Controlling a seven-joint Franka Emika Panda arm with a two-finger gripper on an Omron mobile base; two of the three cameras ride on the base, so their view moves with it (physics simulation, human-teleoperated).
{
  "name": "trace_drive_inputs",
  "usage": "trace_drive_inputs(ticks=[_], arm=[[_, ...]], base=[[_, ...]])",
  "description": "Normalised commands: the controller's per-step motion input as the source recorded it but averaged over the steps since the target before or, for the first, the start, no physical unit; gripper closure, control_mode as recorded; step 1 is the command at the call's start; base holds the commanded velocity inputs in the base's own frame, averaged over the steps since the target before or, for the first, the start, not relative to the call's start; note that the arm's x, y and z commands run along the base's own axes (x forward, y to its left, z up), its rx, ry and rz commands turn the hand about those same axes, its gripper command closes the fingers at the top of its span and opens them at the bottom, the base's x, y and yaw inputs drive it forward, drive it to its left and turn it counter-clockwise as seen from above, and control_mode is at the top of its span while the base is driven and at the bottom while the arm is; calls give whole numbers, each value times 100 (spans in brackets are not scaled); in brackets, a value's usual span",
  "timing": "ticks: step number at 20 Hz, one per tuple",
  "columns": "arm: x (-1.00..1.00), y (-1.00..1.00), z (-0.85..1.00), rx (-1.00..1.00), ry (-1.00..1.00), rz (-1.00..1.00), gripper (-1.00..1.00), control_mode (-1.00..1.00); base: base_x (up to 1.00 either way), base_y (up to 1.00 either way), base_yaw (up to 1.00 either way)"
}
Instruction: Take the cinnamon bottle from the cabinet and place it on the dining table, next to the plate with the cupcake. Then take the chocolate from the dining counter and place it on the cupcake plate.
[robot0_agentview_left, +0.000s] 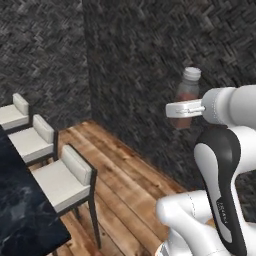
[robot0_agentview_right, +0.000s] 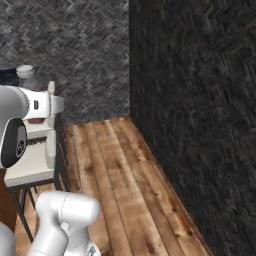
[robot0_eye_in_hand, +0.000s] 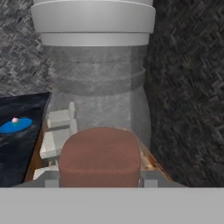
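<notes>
1. Gripper (robot0_agentview_left: 186, 109) is clamped around the cinnamon bottle (robot0_agentview_left: 188, 90), one bottle in all, and carries it upright in the air, well above the floor.
2. Bottle: clear body, brown contents, pale screw cap. In the hand view the bottle (robot0_eye_in_hand: 98, 109) stands close before the lens, cap at the top.
3. Left base view: three white stools (robot0_agentview_left: 62, 182) in a row along the right edge of the dark marble dining counter (robot0_agentview_left: 22, 210).
4. Hand view: one blue plate (robot0_eye_in_hand: 15, 125) sits on the counter at far left and bears one small pink-topped cupcake (robot0_eye_in_hand: 15, 120).
5. One wooden plank floor (robot0_agentview_right: 125, 175); two dark herringbone walls (robot0_agentview_right: 200, 100) meet at the far corner.
</notes>
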Motion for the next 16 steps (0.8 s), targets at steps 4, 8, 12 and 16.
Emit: trace_drive_inputs(ticks=[4,8,12,16], arm=[[0,0,0,0,0,0,100,100],[0,0,0,0,0,0,100,100],[0,0,0,0,0,0,100,100],[0,0,0,0,0,0,100,100]], base=[[63,-37,22],[66,-35,22],[67,-32,24],[65,-23,34]])
